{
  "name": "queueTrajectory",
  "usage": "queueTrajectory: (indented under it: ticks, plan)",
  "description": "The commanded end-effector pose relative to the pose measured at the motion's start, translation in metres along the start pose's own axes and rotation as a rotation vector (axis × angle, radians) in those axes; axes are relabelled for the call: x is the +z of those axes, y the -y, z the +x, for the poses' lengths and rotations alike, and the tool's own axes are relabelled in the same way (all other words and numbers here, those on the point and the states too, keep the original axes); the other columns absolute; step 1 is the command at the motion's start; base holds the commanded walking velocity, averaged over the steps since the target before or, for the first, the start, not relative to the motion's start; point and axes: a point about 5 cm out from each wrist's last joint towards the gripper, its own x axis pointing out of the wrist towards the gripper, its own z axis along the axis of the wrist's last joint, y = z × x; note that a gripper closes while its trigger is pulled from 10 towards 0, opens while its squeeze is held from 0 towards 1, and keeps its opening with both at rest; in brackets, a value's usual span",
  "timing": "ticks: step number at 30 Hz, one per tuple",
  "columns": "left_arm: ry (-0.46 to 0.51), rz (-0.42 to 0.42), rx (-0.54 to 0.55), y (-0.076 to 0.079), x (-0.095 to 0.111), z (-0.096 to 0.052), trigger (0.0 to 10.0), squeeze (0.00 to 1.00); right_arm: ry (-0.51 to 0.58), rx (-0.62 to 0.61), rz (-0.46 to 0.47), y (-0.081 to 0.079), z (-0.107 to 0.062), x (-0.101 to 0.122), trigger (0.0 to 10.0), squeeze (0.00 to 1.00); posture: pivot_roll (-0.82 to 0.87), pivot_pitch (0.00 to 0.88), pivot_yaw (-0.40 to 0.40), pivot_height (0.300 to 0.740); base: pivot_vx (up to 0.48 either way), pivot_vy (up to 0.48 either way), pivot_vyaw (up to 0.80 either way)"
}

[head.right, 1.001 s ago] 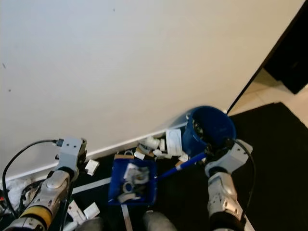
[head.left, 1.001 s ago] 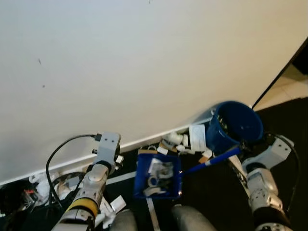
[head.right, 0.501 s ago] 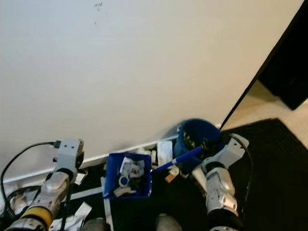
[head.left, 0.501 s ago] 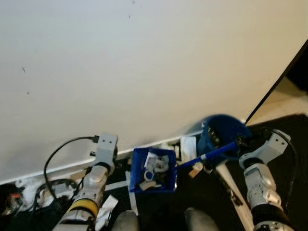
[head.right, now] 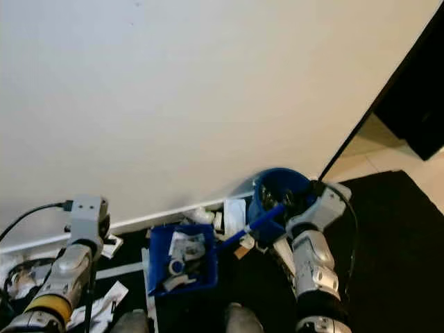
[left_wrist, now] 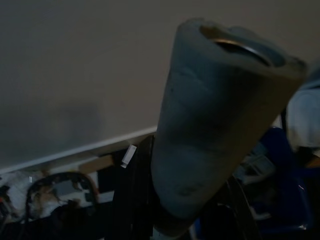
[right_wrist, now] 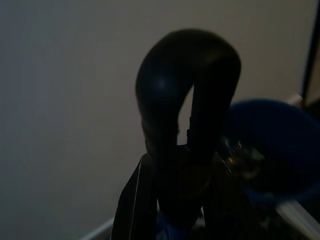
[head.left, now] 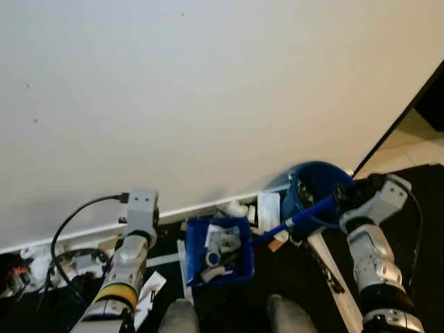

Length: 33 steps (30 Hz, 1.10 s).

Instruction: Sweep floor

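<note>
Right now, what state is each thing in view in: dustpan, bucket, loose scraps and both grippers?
blue dustpan: level, loaded with white scraps.
blue bucket: upright by the wall, some debris inside.
paper scraps: loose on the floor along the baseboard.
right gripper: shut on the dustpan's long handle.
left gripper: shut on a grey padded handle.

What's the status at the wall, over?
Right gripper shut on dustpan handle. Left gripper shut on grey handle. Dustpan loaded with scraps, beside blue bucket. Scraps along baseboard.
</note>
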Motion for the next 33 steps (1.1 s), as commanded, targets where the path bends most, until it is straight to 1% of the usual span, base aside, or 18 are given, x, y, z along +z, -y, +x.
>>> queueTrajectory:
  ticks: [1, 4, 9, 11, 13, 16, 20, 25, 28, 29, 31, 32, 33]
  plan:
    - [-0.002, -0.115, -0.023, 0.012, 0.0, 0.002, 10.0, 0.0, 0.093, 0.021, 0.016, -0.003, 0.005, 0.024, 10.0, 0.0, 0.05, 0.0, -0.037, 0.74, 0.0, -0.48, 0.0]
    - [-0.002, -0.115, -0.02, 0.012, 0.001, 0.002, 10.0, 0.0, 0.102, 0.031, 0.009, -0.007, 0.008, 0.031, 10.0, 0.0, 0.06, 0.0, -0.037, 0.74, 0.0, -0.48, 0.0]
    - [-0.007, -0.116, -0.001, 0.01, 0.0, 0.002, 10.0, 0.0, 0.112, 0.085, -0.008, -0.022, 0.012, 0.045, 10.0, 0.0, 0.06, 0.0, -0.036, 0.74, 0.0, -0.48, 0.0]
    - [-0.02, -0.106, 0.02, 0.008, -0.001, 0.002, 10.0, 0.0, 0.107, 0.105, 0.002, -0.027, 0.014, 0.049, 10.0, 0.0, 0.04, 0.0, -0.034, 0.74, 0.0, -0.48, 0.0]
    - [-0.02, -0.091, 0.037, 0.007, -0.001, 0.002, 10.0, 0.0, 0.103, 0.11, 0.011, -0.029, 0.015, 0.049, 10.0, 0.0, 0.04, 0.0, -0.034, 0.74, 0.0, -0.439, 0.0]
    - [-0.05, -0.102, 0.09, 0.003, -0.003, 0.003, 10.0, 0.0, 0.087, 0.119, 0.014, -0.031, 0.016, 0.049, 10.0, 0.0, 0.04, 0.0, -0.033, 0.74, 0.0, 0.0, 0.0]
    - [-0.047, -0.092, 0.08, 0.003, -0.002, 0.003, 10.0, 0.0, 0.08, 0.137, 0.02, -0.036, 0.017, 0.05, 10.0, 0.0, 0.04, 0.0, -0.035, 0.74, 0.0, 0.0, 0.0]
    - [-0.047, -0.094, 0.093, 0.002, -0.001, 0.004, 10.0, 0.0, 0.093, 0.156, 0.014, -0.044, 0.02, 0.057, 10.0, 0.0, 0.04, 0.001, -0.032, 0.74, 0.0, 0.0, 0.0]
    - [-0.034, -0.067, 0.111, 0.002, 0.002, 0.005, 10.0, 0.0, 0.128, 0.186, 0.051, -0.056, 0.025, 0.07, 10.0, 0.0, 0.04, 0.001, -0.031, 0.74, 0.0, 0.0, 0.0]
    - [-0.034, -0.067, 0.111, 0.002, 0.002, 0.005, 10.0, 0.0, 0.128, 0.186, 0.051, -0.056, 0.025, 0.07, 10.0, 0.0, 0.04, 0.001, -0.031, 0.74, 0.0, 0.0, 0.0]
    - [-0.028, -0.072, 0.102, 0.004, 0.003, 0.005, 10.0, 0.0, 0.152, 0.201, 0.089, -0.061, 0.028, 0.079, 10.0, 0.0, 0.04, 0.0, -0.03, 0.74, 0.0, 0.0, 0.0]
    - [-0.006, -0.082, 0.09, 0.006, 0.007, 0.006, 10.0, 0.0, 0.178, 0.215, 0.123, -0.066, 0.03, 0.09, 10.0, 0.0, 0.04, 0.0, -0.031, 0.74, 0.0, 0.0, 0.0]
    - [0.003, -0.095, 0.088, 0.006, 0.008, 0.007, 10.0, 0.0, 0.189, 0.223, 0.14, -0.068, 0.031, 0.095, 10.0, 0.0, 0.04, 0.0, -0.031, 0.74, 0.0, 0.0, 0.0]
